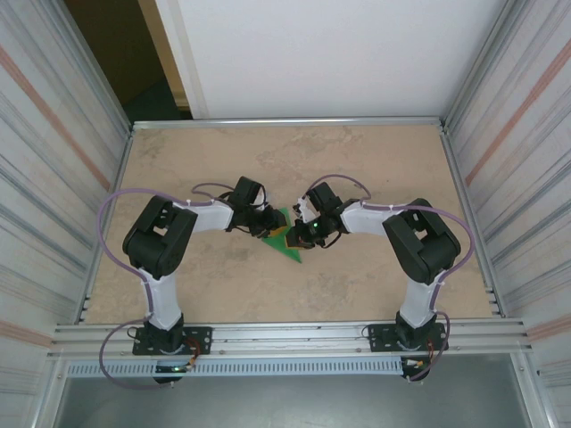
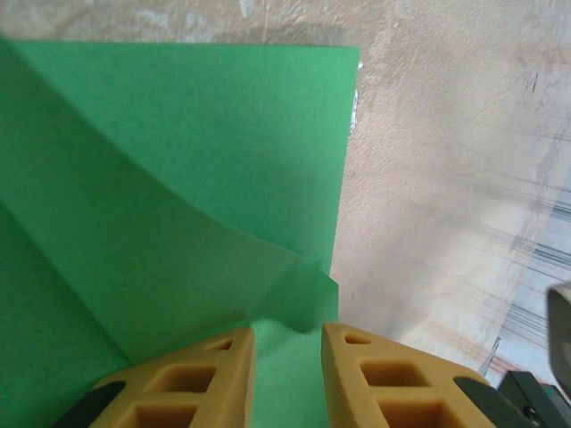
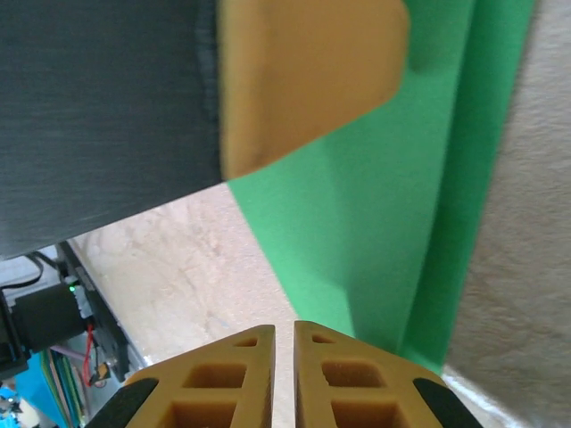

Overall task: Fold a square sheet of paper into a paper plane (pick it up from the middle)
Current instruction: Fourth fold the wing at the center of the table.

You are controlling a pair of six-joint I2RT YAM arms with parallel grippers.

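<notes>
The table (image 1: 375, 160) has a beige, marbled top inside a metal frame. A folded green sheet of paper (image 1: 287, 250) lies near its middle.

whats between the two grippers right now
The paper: in the right wrist view it spans the stretch from the right gripper to the left gripper, with bare table beside it.

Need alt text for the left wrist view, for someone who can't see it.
Green square sheet of paper covers the left two-thirds, one creased flap curling up toward the left gripper, whose yellow fingers stand apart at the bottom edge. Bare beige table lies to the right.
</notes>
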